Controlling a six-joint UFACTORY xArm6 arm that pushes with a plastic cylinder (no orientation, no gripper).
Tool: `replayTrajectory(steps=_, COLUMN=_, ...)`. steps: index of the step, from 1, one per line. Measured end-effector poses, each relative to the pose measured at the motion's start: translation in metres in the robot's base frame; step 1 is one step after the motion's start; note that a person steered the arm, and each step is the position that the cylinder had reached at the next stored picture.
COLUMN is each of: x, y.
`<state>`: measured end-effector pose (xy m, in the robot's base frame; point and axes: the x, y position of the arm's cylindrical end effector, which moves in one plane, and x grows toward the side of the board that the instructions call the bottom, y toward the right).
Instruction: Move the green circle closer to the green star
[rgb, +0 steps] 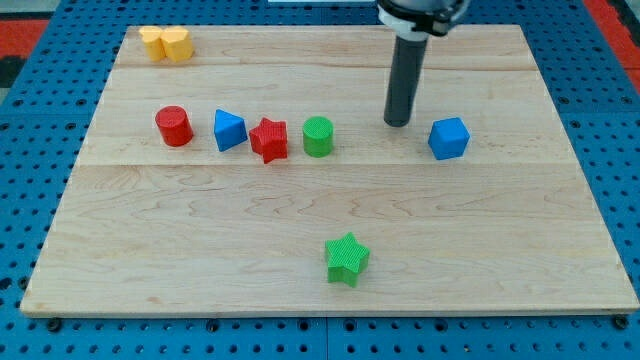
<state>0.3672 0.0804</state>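
Green circle (318, 136) sits mid-board, last in a row with the red star (269, 139) just beside it on the view's left, then blue triangle (229, 130) and red circle (174, 126). Green star (347, 259) lies well apart toward the view's bottom, slightly right. My tip (398, 122) is bare rod, grasping nothing, between green circle and blue cube (449, 138), touching neither. Probably needs to get above the circle to shove it down. Yellow blocks (166, 43) sit at top left corner of wooden board (500, 250), out of play.
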Motion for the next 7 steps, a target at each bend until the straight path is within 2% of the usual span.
replayTrajectory(steps=1, x=0.022, y=-0.051)
replayTrajectory(steps=2, x=0.092, y=-0.075)
replayTrajectory(steps=3, x=0.116, y=-0.066)
replayTrajectory(steps=4, x=0.086, y=-0.017)
replayTrajectory(steps=5, x=0.037, y=-0.012)
replayTrajectory(steps=6, x=-0.006, y=-0.04)
replayTrajectory(steps=7, x=0.011, y=-0.095)
